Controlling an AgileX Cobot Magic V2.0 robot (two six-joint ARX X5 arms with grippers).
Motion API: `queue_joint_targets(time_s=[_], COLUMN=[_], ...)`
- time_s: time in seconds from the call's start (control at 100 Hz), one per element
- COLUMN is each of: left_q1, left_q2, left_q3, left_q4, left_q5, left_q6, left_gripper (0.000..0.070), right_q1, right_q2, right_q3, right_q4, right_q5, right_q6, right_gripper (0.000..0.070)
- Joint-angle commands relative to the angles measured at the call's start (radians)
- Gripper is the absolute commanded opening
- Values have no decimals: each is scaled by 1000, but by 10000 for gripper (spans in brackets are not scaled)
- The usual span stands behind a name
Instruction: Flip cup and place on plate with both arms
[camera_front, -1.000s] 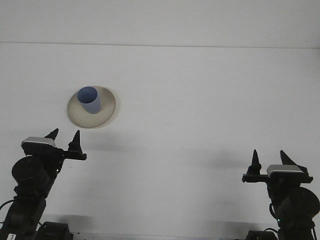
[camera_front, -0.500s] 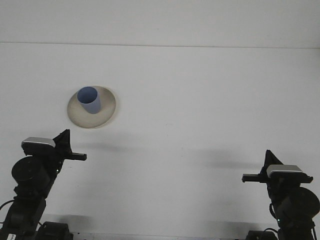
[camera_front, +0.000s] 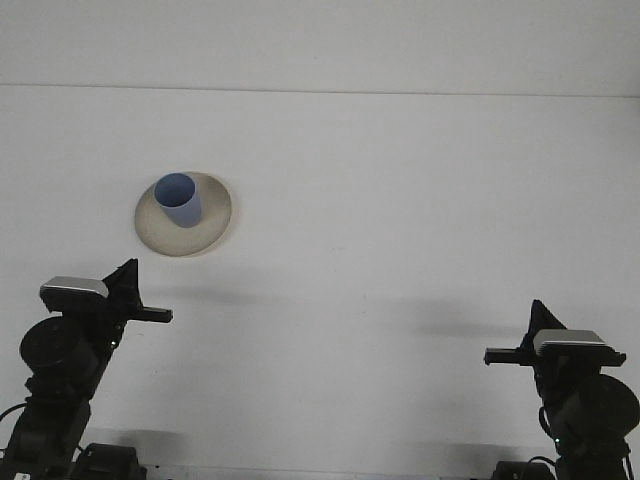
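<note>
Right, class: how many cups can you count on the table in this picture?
1. A single blue cup stands upright, open end up, on the beige plate at the table's far left. Nothing in view could hide another one.

I have both arms low at the near edge, each folded back over its base. My left gripper (camera_front: 128, 275) has its fingers drawn together into one dark point, aimed forward. My right gripper (camera_front: 541, 313) matches it (fingers closed, nothing between them), sitting level above its wrist camera housing.
</note>
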Motion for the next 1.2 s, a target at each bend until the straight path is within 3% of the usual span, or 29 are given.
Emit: queue_joint_targets(time_s=[0.0, 0.36, 0.62, 0.95, 1.19], left_q1=[-2, 7, 7, 11, 11], left_q2=[0, -48, -250, -521, -547], left_q3=[10, -18, -293, -528, -611], left_q4=[10, 57, 240, 246, 335], left_q5=[-1, -6, -5, -5, -5], left_q6=[6, 13, 8, 8, -2], left_gripper=[10, 10, 11, 10, 11], right_q1=[0, 0, 0, 0, 0], right_q2=[1, 2, 1, 1, 1], right_q3=[13, 13, 13, 13, 13], right_q4=[9, 9, 9, 9, 11], right_q5=[0, 0, 0, 0, 0], right_q6=[-7, -7, -7, -7, -7], right_gripper=[4, 4, 4, 4, 4])
